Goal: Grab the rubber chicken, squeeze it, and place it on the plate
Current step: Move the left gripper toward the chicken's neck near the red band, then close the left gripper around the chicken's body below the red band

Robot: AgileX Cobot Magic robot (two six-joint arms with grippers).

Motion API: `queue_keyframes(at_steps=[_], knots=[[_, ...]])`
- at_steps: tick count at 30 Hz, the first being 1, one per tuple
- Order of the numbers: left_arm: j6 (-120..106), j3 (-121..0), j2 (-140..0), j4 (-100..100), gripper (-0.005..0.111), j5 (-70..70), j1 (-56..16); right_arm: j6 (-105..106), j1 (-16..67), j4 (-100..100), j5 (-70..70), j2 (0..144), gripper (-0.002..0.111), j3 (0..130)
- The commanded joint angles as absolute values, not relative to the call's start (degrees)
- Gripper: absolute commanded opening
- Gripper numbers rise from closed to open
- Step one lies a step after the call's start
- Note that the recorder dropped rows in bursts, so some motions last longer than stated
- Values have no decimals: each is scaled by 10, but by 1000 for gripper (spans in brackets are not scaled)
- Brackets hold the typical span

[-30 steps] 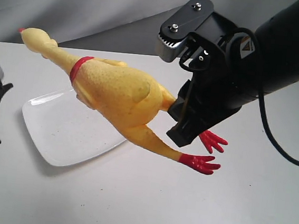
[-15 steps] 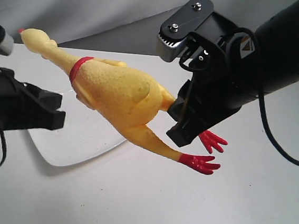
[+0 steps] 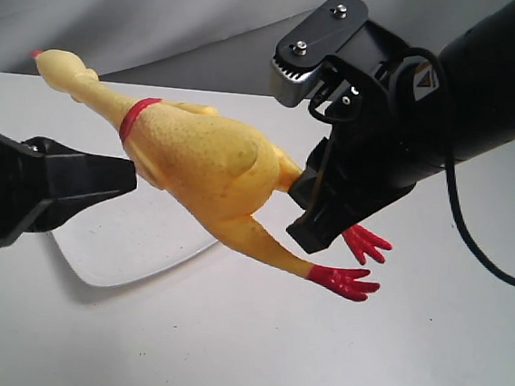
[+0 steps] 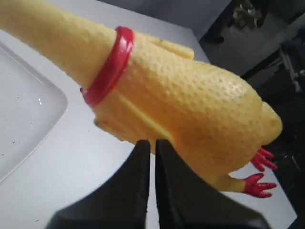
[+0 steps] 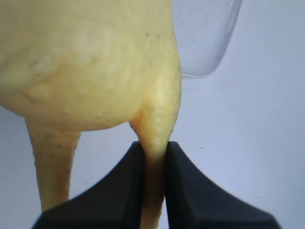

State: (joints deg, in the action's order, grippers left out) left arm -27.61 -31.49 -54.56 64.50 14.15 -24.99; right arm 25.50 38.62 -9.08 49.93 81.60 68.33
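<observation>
One rubber chicken [image 3: 210, 166] is held up off the worktop [image 3: 314, 363], slanting with its head high toward the far left and its red feet low toward the right. Its body hangs partly over the near right edge of the plate [image 3: 135, 236], which lies flat and bare beneath it.

The right gripper [image 5: 153, 148] carries it. Its fingers are clenched on one thin leg just where it leaves the body, and the other leg dangles free beside them. The left gripper [image 4: 152, 143] points at the chicken's belly from the left. Its fingers are pressed nearly together with only a slit between them and grasp nothing. The tips sit right at the underside of the body, below the red neck band [image 4: 107, 67]. Whether they touch the skin I cannot tell.

Judged from this, the pick-up is done and the squeeze is the step in hand. The chicken is not yet on the plate.

For a real squeeze, the left fingers would probably need to spread wide enough to straddle the plump body or the neck, then close on it. Clenched as they are, they could only prod it. The leg grip is thin and far from the body's weight, so a push may swing the toy. After that, the chicken must be carried further left and lowered, since it is longer than the plate is wide.
</observation>
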Motion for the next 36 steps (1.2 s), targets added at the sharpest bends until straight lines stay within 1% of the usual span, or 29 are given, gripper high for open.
queue_keyframes(at_steps=[1, 3, 7, 10, 14, 16, 19, 21, 23, 24, 25, 30, 36], knots=[[-342, -274, -507, 784, 5, 58, -253, 252, 388, -101, 492, 812, 0, 688], [-345, -263, -489, 813, 5, 41, -253, 252, 388, -101, 492, 812, 0, 688], [-345, -260, -455, 813, 5, 51, -253, 252, 388, -101, 492, 812, 0, 688], [-348, -260, -446, 818, 5, 33, -253, 252, 388, -101, 493, 812, 0, 688], [-349, -260, -457, 762, 6, 0, -253, 252, 388, -103, 496, 812, 0, 688], [-349, -260, -464, 725, 13, 0, -253, 252, 388, -103, 497, 812, 0, 688], [-348, -260, -473, 712, 37, 0, -253, 252, 388, -106, 498, 812, 0, 688], [-344, -260, -476, 717, 64, 0, -253, 252, 388, -109, 499, 812, 0, 688], [-323, -260, -477, 754, 89, 4, -253, 252, 388, -110, 499, 812, 0, 688], [-308, -260, -477, 776, 100, 17, -253, 252, 388, -110, 499, 812, 0, 688], [-296, -260, -478, 792, 105, 26, -253, 252, 388, -110, 499, 812, 0, 688], [-287, -263, -528, 836, 104, 105, -253, 252, 388, -125, 499, 812, 0, 688], [-314, -295, -614, 842, 104, 133, -253, 252, 389, -139, 506, 812, 0, 688]])
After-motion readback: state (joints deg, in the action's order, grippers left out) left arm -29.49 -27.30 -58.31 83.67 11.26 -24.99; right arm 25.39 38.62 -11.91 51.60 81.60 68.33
